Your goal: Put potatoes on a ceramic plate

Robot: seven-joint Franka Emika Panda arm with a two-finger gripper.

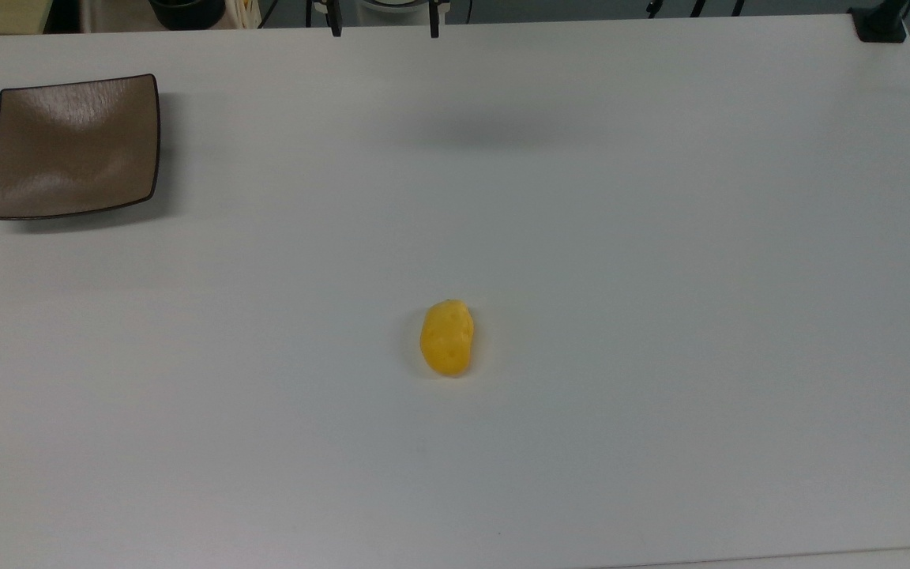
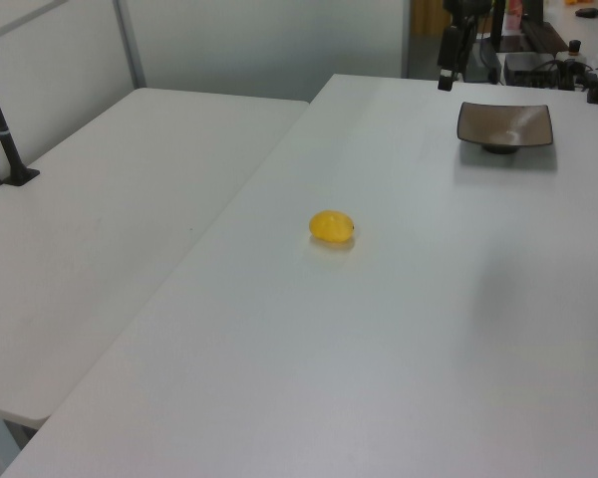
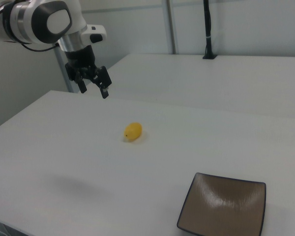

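The reach toward the potato is judged to be the step in hand, with nothing yet grasped. In the right view the pincer [image 3: 93, 84] is seen hanging in the air above the far left part of the white desk [image 3: 196, 142], its two dark fingers spread wide and nothing held between them. In the top view the two fingertips appear at the far edge of the desk, set apart from each other.

The potato [image 1: 447, 337] lies alone on the desk surface, near the middle in the top view, with its long axis running roughly from far to near. In the right view the potato [image 3: 132, 131] lies nearer than the pincer and to the right of it, well apart from it. In the left view the potato [image 2: 331, 226] sits at mid-desk.

The ceramic plate [image 1: 72, 147] stands at the far left corner in the top view, well apart from the potato. Nothing is seen in it; its glossy brown surface shows only reflections. In the right view the ceramic plate [image 3: 223, 208] is at the near right, likewise bare.

For the next move, the pincer would need to be brought over the potato and lowered, with the fingers set across its narrow width. Because the lump looks smooth and rounded, a slip under an off-centre grip is considered possible.
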